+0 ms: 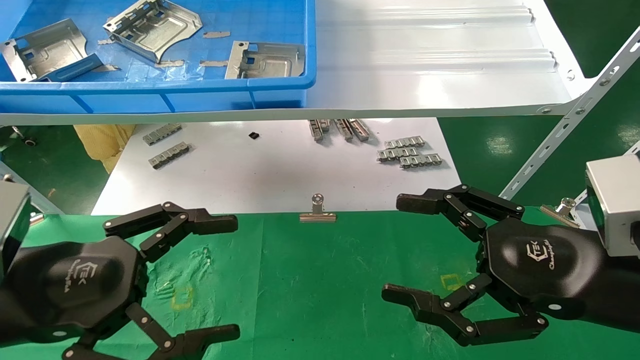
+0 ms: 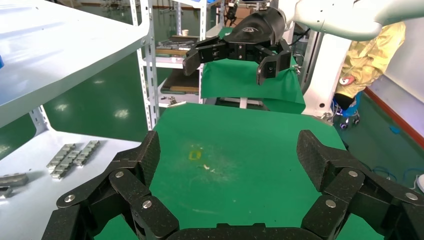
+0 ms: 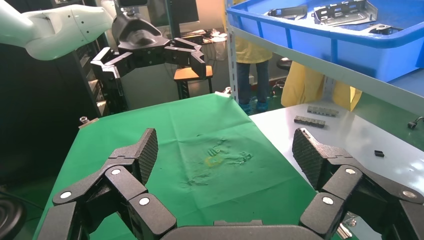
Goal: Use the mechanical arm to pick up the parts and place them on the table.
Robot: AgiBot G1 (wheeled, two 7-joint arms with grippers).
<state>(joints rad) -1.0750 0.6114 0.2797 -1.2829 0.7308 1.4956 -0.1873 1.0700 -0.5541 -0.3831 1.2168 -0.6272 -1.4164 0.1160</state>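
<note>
Three silvery stamped metal parts lie in the blue tray (image 1: 280, 85) on the upper shelf: one at the left (image 1: 42, 50), one in the middle (image 1: 155, 27), one at the right (image 1: 267, 61). They also show in the right wrist view (image 3: 342, 11). My left gripper (image 1: 227, 277) is open and empty, high over the green cloth table (image 1: 320, 280) at its left. My right gripper (image 1: 400, 247) is open and empty over the table's right side. In the left wrist view the open fingers (image 2: 145, 155) frame bare green cloth (image 2: 240, 150).
A glossy white board (image 1: 260, 170) behind the cloth carries several small grey clip strips (image 1: 407, 152) and a black bit (image 1: 254, 135). A silver binder clip (image 1: 317, 210) sits at the cloth's far edge. The white shelf (image 1: 430, 60) overhangs, with a perforated metal brace (image 1: 575, 115) at the right.
</note>
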